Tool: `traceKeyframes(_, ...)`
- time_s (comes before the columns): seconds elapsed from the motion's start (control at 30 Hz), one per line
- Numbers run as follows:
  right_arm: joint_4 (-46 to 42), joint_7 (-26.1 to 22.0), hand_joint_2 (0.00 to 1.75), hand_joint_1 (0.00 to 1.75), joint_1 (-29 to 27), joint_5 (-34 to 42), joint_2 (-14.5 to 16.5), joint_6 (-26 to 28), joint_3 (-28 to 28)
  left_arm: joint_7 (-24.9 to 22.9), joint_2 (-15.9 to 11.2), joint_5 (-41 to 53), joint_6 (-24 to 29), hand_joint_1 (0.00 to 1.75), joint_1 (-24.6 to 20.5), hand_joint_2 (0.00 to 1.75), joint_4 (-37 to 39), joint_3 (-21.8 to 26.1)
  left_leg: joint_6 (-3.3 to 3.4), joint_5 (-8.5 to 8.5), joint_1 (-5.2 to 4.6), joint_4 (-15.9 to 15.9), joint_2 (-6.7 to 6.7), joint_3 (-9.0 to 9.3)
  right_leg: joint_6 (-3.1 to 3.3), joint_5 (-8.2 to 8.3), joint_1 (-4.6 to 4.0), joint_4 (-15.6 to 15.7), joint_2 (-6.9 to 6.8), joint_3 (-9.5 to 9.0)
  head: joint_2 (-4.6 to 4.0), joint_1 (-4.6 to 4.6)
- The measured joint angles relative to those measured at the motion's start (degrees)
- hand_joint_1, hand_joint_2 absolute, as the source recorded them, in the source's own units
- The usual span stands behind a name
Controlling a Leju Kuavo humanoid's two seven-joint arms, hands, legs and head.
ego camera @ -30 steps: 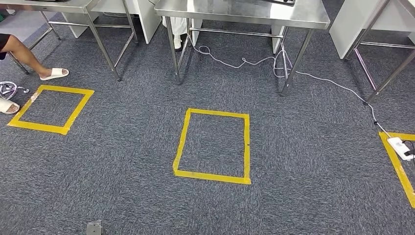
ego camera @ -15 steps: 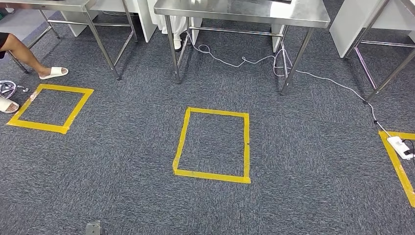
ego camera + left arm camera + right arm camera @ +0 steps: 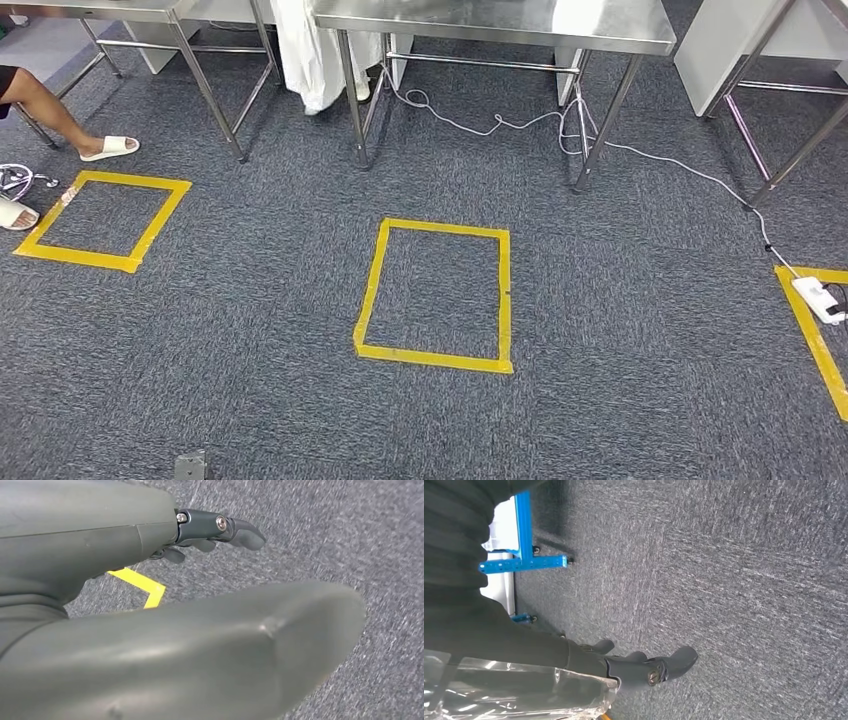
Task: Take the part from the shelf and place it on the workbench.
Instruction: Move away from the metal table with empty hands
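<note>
Right hand (image 3: pixel 644 667) empty, left hand (image 3: pixel 220 530) bare

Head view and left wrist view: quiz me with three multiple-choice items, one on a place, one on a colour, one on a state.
1. Where does the white power strip lie?
A. On a steel table
B. Inside the centre square
C. On the carpet by the tape outline at the right edge

2. What colour is the tape that marks the floor squares?
A. Yellow
B. Red
C. White

3. What is the left hand doing?
A. Gripping the cable
B. Holding nothing, over the carpet
C. Resting on a table

Key:
1 C: the power strip sits on the carpet against the right-hand tape outline.
2 A: the centre square is outlined in yellow tape.
3 B: the left hand has nothing between its fingers, with only carpet beyond them.
</note>
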State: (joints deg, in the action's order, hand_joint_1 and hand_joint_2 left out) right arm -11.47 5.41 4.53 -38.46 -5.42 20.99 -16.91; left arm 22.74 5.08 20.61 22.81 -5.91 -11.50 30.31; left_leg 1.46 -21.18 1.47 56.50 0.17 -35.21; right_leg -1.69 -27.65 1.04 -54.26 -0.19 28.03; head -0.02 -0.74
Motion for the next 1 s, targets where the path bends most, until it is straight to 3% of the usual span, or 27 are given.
traceKeyframes(0.07, 0.0, 0.01, 1.75, 0.0, -0.02, 0.08, -0.03, -0.11, -0.15, -0.11, 0.21, 0.28, -0.01, 0.0, -0.05, 0.0, 0.0, -0.01, 0.72, 0.92, 0.37, -2.08, 0.26, 0.99, -0.03, -0.95, -0.2, -1.33, 0.04, 0.75, 0.0, 0.16)
traceKeyframes(0.1, 0.0, 0.01, 1.75, 0.0, -0.02, 0.1, -0.08, -0.2, -0.28, -0.15, 0.32, 0.38, -0.02, 0.0, -0.08, 0.0, 0.0, -0.02, 0.9, 1.37, 0.61, -2.96, 0.44, 1.35, 0.11, -2.26, -0.17, -3.73, 0.07, 1.94, 0.0, 0.27)
traceKeyframes(0.17, 0.0, 0.01, 1.75, 0.0, -0.08, 0.11, -0.26, -0.44, -0.67, -0.21, 0.44, 0.42, -0.03, 0.0, -0.14, 0.0, 0.0, -0.02, 0.82, 1.74, 0.68, -3.31, 0.72, 1.16, 0.1, -5.73, 0.31, -11.34, 0.13, 5.88, 0.0, 0.41)
traceKeyframes(0.23, 0.01, 0.01, 1.75, 0.0, -0.32, 0.13, -0.42, -0.58, -0.93, -0.26, 0.57, 0.45, -0.05, 0.0, -0.14, 0.0, 0.0, -0.02, 0.22, 2.01, 0.98, -3.23, 0.93, 0.6, -0.94, -7.08, 1.08, -15.95, 0.11, 8.27, 0.0, 0.4)
traceKeyframes(0.27, 0.02, 0.01, 1.75, 0.0, -0.46, 0.13, -0.47, -0.61, -0.99, -0.26, 0.66, 0.47, -0.07, 0.0, -0.13, 0.0, 0.0, -0.02, -0.25, 2.15, 1.3, -3.09, 1.04, 0.27, -1.83, -6.36, 1.55, -14.95, 0.06, 7.78, 0.0, 0.41)
traceKeyframes(0.33, 0.02, 0.01, 1.75, 0.0, -0.57, 0.11, -0.55, -0.67, -1.04, -0.27, 0.8, 0.5, -0.1, 0.0, -0.12, 0.0, 0.0, -0.02, -1.63, 2.16, 2.14, -2.1, 1.39, -0.55, -3.93, -3.24, 2.56, -7.68, -0.97, 4.13, 0.0, 0.43)
traceKeyframes(0.37, 0.02, 0.01, 1.75, 0.0, -0.48, 0.09, -0.42, -0.77, -1.05, -0.29, 0.68, 0.5, -0.11, 0.0, -0.08, 0.0, -0.01, -0.02, -2.49, 1.89, 2.41, -1.31, 1.7, -0.91, -4.5, -1.9, 2.76, -4.6, -1.79, 2.97, 0.0, 0.65)
traceKeyframes(0.4, 0.01, 0.0, 1.75, 0.0, -0.32, 0.07, -0.42, -0.9, -1.07, -0.3, 0.61, 0.5, -0.11, 0.0, -0.01, 0.0, -0.01, -0.02, -3.33, 1.48, 2.52, -0.66, 2.05, -1.1, -4.29, -1.05, 2.78, -2.85, -2.41, 2.48, 0.0, 0.72)
traceKeyframes(0.47, -0.01, -0.01, 1.75, 0.0, -0.07, 0.02, -0.26, -1.21, -1.1, -0.32, 0.49, 0.49, -0.13, 0.0, 0.11, 0.0, -0.01, -0.02, -4.43, 0.8, 2.49, -0.27, 2.9, -0.76, -2.43, -0.61, 2.34, -3.11, -2.34, 3.33, 0.0, 0.64)
traceKeyframes(0.53, -0.01, -0.01, 1.75, 0.0, -0.09, -0.05, -0.25, -1.46, -1.13, -0.31, 0.57, 0.48, -0.14, 0.0, 0.11, 0.0, 0.0, -0.02, -4.72, 0.15, 2.84, -0.16, 3.4, -0.36, -0.61, -0.27, 2.23, -3.59, -1.28, 3.53, 0.0, 0.15)
traceKeyframes(0.6, 0.0, 0.01, 1.75, 0.0, -0.25, -0.09, -0.21, -1.61, -1.15, -0.31, 0.55, 0.47, -0.14, 0.0, 0.13, 0.0, 0.0, -0.02, -4.47, -3.19, 2.95, 3.31, 2.45, -1.52, 0.5, 0.37, 2.07, -3.69, -0.39, 3.66, 0.0, -0.11)
traceKeyframes(0.7, 0.01, 0.02, 1.75, 0.0, -0.43, -0.1, -0.05, -1.63, -1.24, -0.31, 0.51, 0.46, -0.13, 0.0, 0.22, 0.0, 0.01, -0.02, -3.31, -10.7, 1.82, 15.87, 0.65, -6.31, 1.63, 1.13, 0.86, -3.72, 0.92, 4.39, 0.0, -0.36)
traceKeyframes(0.73, 0.01, 0.03, 1.75, 0.0, -0.52, -0.1, 0.0, -1.62, -1.28, -0.31, 0.5, 0.46, -0.13, 0.0, 0.27, 0.0, 0.01, -0.02, -2.65, -11.79, 1.29, 18.69, 0.46, -7.27, 1.88, 1.29, 0.27, -3.73, 1.46, 4.61, 0.0, -0.36)
traceKeyframes(0.77, 0.02, 0.04, 1.75, 0.0, -0.62, -0.11, 0.03, -1.62, -1.33, -0.32, 0.51, 0.47, -0.12, 0.0, 0.31, 0.0, 0.02, -0.02, -1.7, -11.83, 0.67, 19.36, 0.3, -7.2, 2.08, 1.42, -0.38, -3.73, 2.06, 4.76, 0.0, -0.34)
traceKeyframes(0.8, 0.02, 0.07, 1.75, 0.0, -0.7, -0.12, 0.04, -1.59, -1.36, -0.33, 0.52, 0.48, -0.12, 0.0, 0.34, 0.0, 0.03, -0.02, -0.41, -10.74, -0.04, 17.32, -0.06, -5.83, 2.28, 1.55, -1.06, -3.73, 2.69, 4.82, 0.0, -0.36)
traceKeyframes(0.9, 0.04, 0.14, 1.75, 0.0, -0.75, -0.33, 0.63, -1.53, -1.39, -0.42, 0.2, 0.5, -0.12, 0.0, 0.41, 0.0, 0.03, -0.01, 4.75, -6.3, -2.2, 6.86, -2.9, 0.2, 2.64, 1.98, -2.33, -3.64, 4.54, 4.87, 0.0, 0.49)
traceKeyframes(0.93, 0.07, 0.17, 1.75, 0.0, -0.72, -0.42, 1.01, -1.56, -1.41, -0.43, -0.02, 0.53, -0.11, 0.0, 0.45, 0.0, 0.01, -0.01, 5.82, -5.6, -2.75, 5.04, -3.57, 1.18, 2.5, 2.12, -2.15, -3.59, 5.02, 4.93, 0.0, 0.86)
traceKeyframes(1.0, 0.09, 0.22, 1.75, 0.0, -0.69, -0.51, 0.96, -1.57, -1.45, -0.44, -0.08, 0.57, -0.09, 0.0, 0.45, 0.0, -0.02, -0.01, 6.58, -4.92, -3.38, 3.46, -3.26, 1.81, 1.99, 2.49, -1.43, -3.1, 6.09, 4.97, 0.0, 0.77)
